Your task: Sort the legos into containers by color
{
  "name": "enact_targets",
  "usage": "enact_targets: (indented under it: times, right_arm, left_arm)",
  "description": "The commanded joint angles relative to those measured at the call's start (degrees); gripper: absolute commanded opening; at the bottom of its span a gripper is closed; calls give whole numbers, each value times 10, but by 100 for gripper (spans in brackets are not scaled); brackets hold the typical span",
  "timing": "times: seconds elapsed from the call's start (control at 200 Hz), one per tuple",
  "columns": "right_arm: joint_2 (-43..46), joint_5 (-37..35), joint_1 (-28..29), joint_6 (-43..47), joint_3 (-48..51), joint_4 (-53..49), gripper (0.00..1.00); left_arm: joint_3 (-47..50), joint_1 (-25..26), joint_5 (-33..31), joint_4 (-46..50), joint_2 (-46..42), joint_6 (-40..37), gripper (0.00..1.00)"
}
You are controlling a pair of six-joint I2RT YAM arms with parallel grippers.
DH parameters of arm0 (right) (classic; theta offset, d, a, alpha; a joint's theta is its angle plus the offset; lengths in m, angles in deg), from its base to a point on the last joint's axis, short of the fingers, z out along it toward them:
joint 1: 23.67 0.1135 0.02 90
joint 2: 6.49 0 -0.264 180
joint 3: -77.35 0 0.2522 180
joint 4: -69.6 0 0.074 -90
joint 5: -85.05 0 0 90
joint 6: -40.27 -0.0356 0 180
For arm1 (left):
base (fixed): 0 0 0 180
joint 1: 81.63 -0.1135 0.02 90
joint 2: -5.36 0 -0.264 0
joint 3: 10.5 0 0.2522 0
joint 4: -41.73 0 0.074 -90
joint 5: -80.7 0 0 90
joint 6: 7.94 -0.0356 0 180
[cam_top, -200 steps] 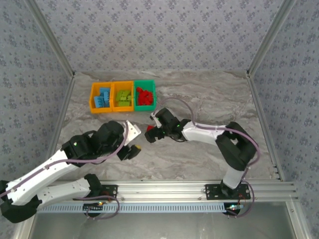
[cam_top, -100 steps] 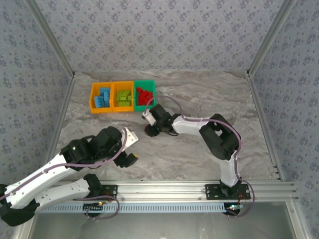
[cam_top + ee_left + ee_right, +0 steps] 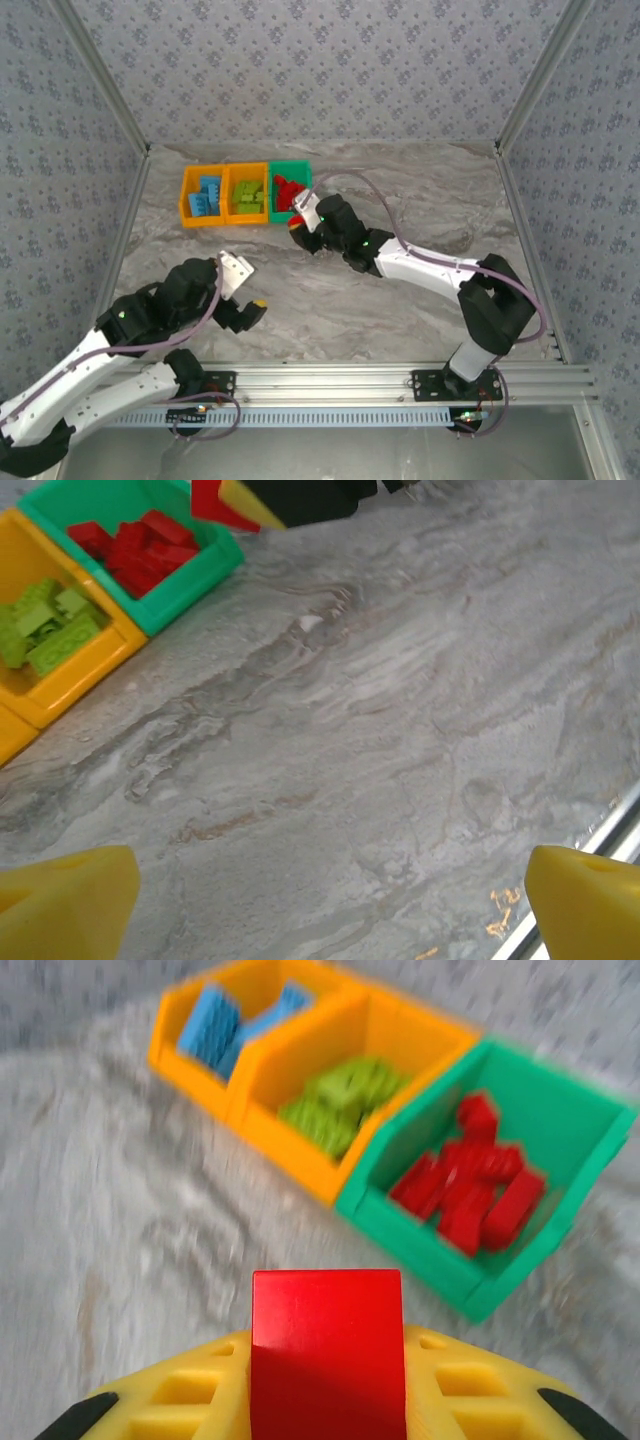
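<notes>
Red lego [image 3: 326, 1350] clamped in my right jaws, left jaws wide; opening short of green bin [image 3: 400, 1240] at one o'clock misses.

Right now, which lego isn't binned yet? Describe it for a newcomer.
Find the row of three bins, far left on the table; the green bin is its right end. Just short of it, the right gripper is shut on one red brick. All other red bricks lie inside that bin; this one is clamped between yellow fingers.
</notes>
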Motion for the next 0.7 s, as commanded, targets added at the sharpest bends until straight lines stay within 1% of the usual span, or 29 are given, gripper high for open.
enact_targets:
  times: [0.0,0.095,0.24,0.355,0.425,0.475,0.54,0.62,0.695]
  right_arm:
    - [-58,-45,-13,-4,-62,55,34]
    - [-130,-56,-28,-19,-143,33,33]
    - [-239,-44,-53,-56,-263,-15,33]
    - [-302,-40,-64,-67,-333,-38,34]
    - [-337,-44,-69,-68,-382,-70,36]
    - [-351,-39,-71,-72,-407,-86,39]
    - [-361,-32,-73,-76,-423,-96,49]
    - [-358,-21,-74,-72,-429,-103,52]
    - [-339,-14,-75,-69,-422,-109,52]
  left_arm:
    - [4,-17,-17,-24,-14,16,99]
    - [4,-19,-29,-25,-15,20,99]
    - [3,-27,-30,-25,-10,21,99]
    - [3,-40,-19,-25,-2,18,99]
    - [2,-46,-15,-25,3,16,99]
    - [1,-47,-15,-25,8,16,99]
    - [0,-49,-17,-26,13,21,99]
    - [1,-57,-14,-37,12,50,99]
    - [2,-58,-26,-61,16,120,99]
